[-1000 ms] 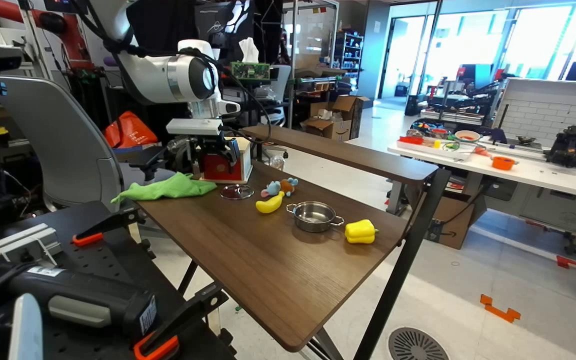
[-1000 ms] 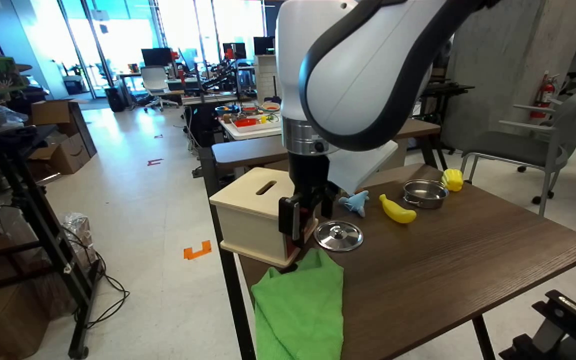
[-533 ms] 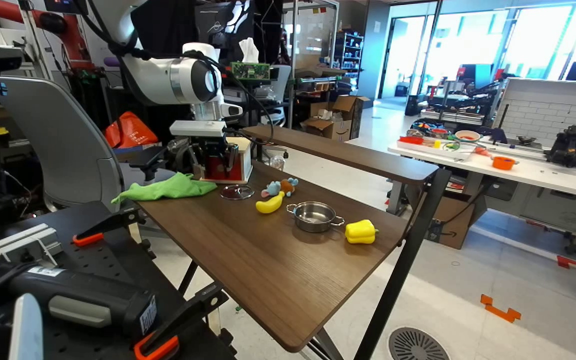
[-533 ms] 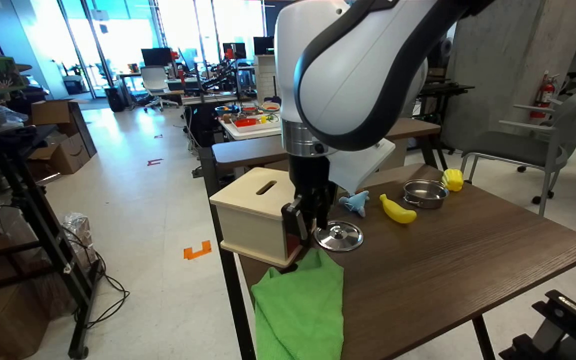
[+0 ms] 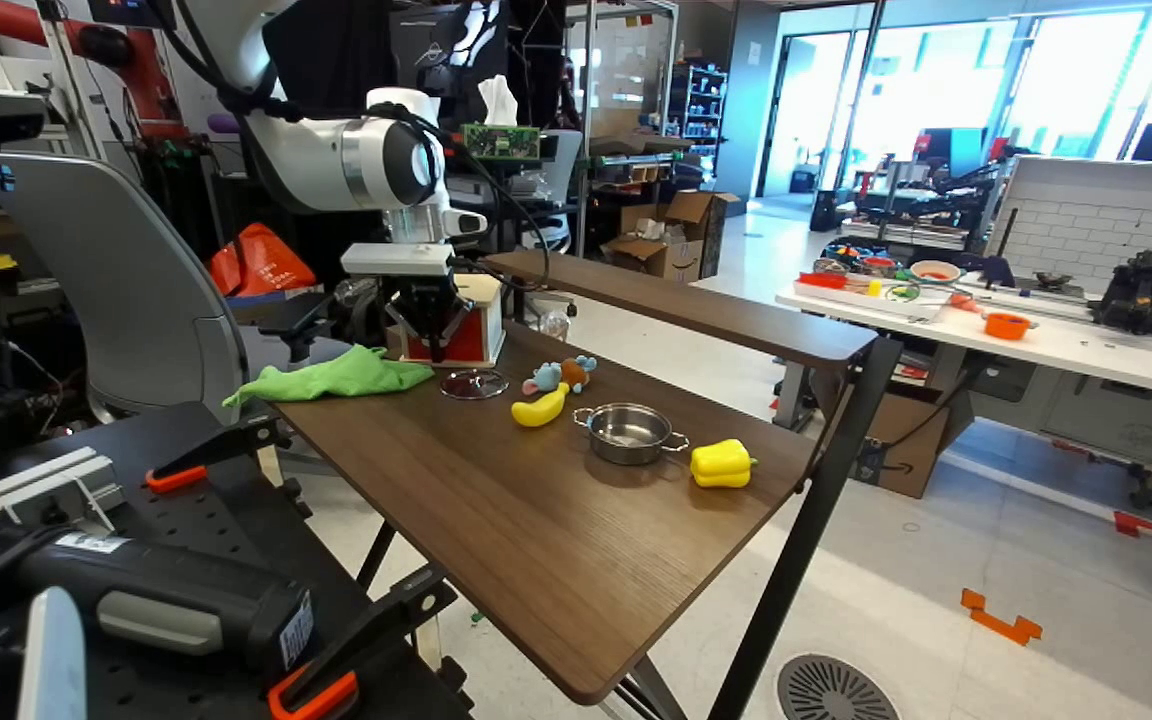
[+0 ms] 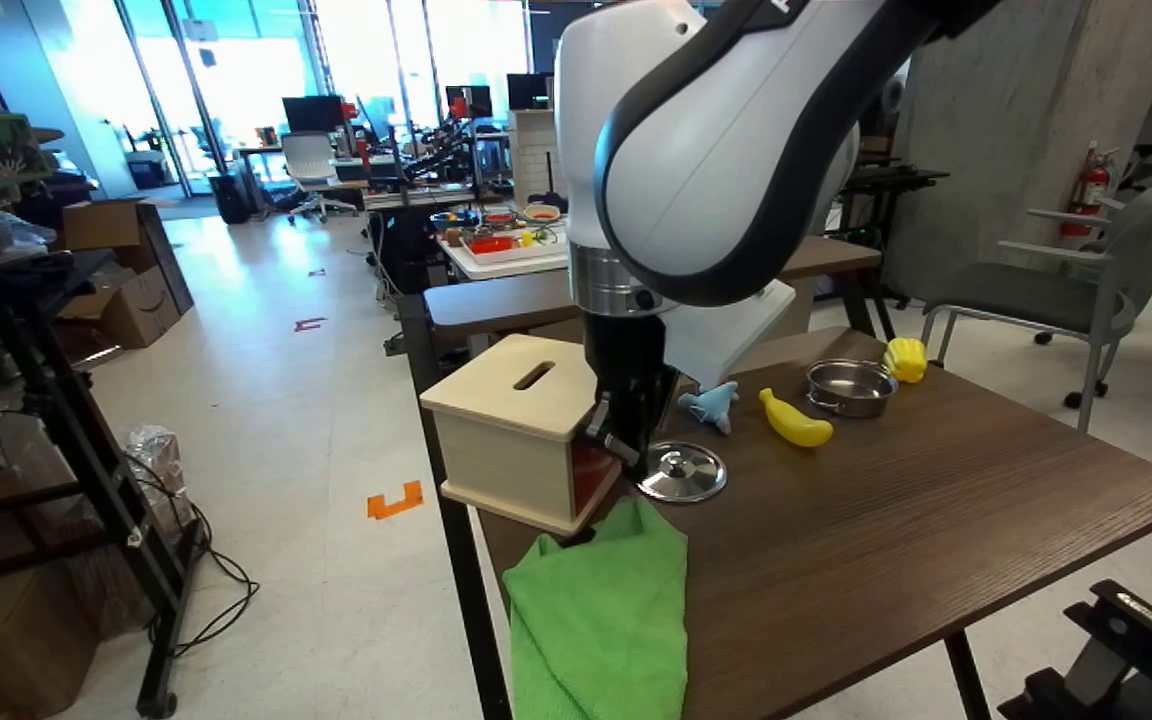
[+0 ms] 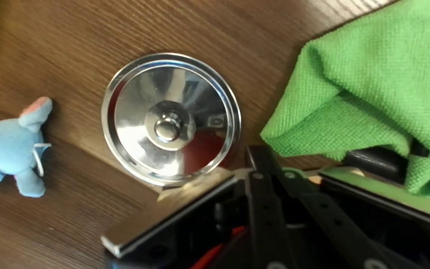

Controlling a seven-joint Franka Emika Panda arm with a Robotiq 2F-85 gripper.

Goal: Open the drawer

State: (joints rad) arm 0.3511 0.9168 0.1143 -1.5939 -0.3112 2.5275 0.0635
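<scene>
A brown table (image 5: 536, 520) fills the middle of my screen. Nearest my gripper (image 5: 436, 350) is the drawer (image 6: 588, 482), the red front of the wooden box (image 6: 496, 455) at the table's end. In both exterior views, what I can see of that front sits within the box, so I judge it closed: nothing is pulled out yet. The jaws are together just in front of it, with nothing visible between them; whether they touch it, I cannot tell. Left to do, by my reading: get a hold on it and draw it out. Counting outward from the tool: one drawer, one box, one metal lid (image 7: 168, 125), one green cloth (image 6: 601, 610), one blue toy (image 7: 6, 145) with something brown (image 5: 577, 375) against it, one banana (image 6: 794, 420), one pot (image 6: 851, 398), one yellow pepper (image 6: 905, 360).
</scene>
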